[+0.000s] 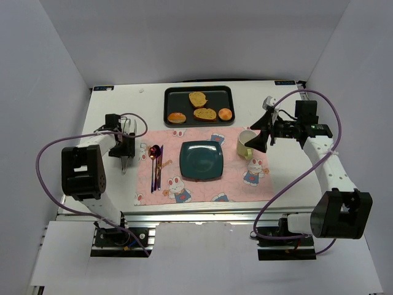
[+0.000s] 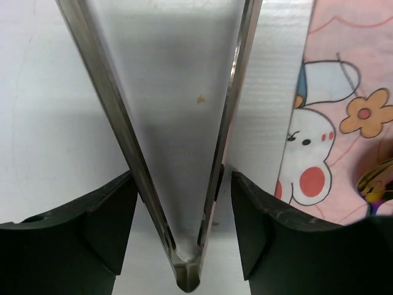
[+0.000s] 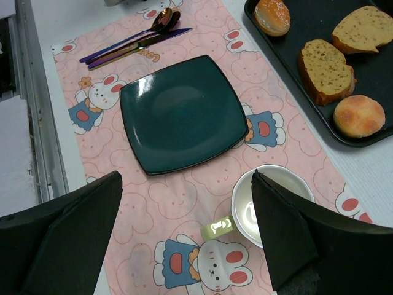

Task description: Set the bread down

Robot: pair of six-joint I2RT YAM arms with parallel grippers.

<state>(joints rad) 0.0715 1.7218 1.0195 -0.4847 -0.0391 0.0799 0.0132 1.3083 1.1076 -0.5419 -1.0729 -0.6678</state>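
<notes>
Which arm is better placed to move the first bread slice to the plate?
Left, probably: the left gripper straddles the tongs. The right gripper is open and empty above the mug, though nearer the tray holding the bread.

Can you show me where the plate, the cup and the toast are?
dark green plate (image 3: 184,114), right wrist view, on its bare middle.
mug (image 3: 216,228), right wrist view, on its pale green handle.
bread slice (image 3: 325,70), right wrist view, on the middle of its toasted top face.
</notes>
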